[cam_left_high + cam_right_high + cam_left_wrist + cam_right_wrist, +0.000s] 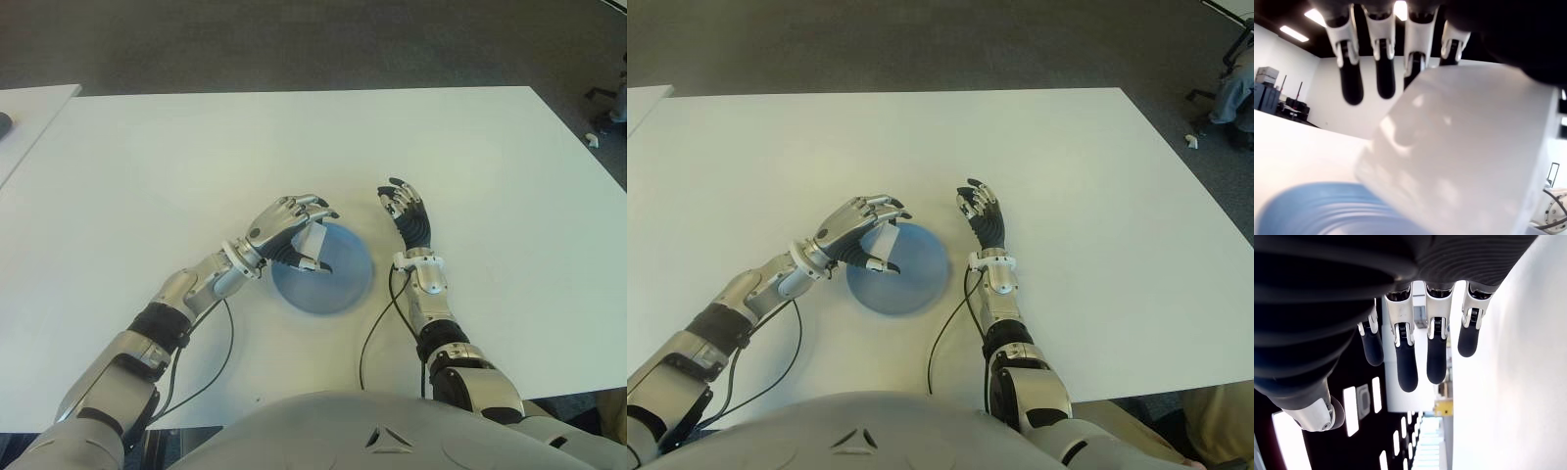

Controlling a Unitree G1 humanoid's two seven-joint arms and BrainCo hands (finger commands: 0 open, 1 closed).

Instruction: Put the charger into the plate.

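A round blue plate (338, 284) lies on the white table (294, 147) in front of me. My left hand (294, 230) hovers over the plate's left part, fingers curled around a white block-shaped charger (312, 242). The left wrist view shows the charger (1464, 152) large and close under the fingers (1352, 78), with the blue plate (1317, 210) just below it. Whether the charger touches the plate I cannot tell. My right hand (407, 215) stands to the right of the plate, fingers relaxed and holding nothing.
Black cables run from both wrists toward my body over the table's near edge. A second white table (24, 113) stands at the far left with a dark object (4, 122) on it. Dark carpet lies beyond the table.
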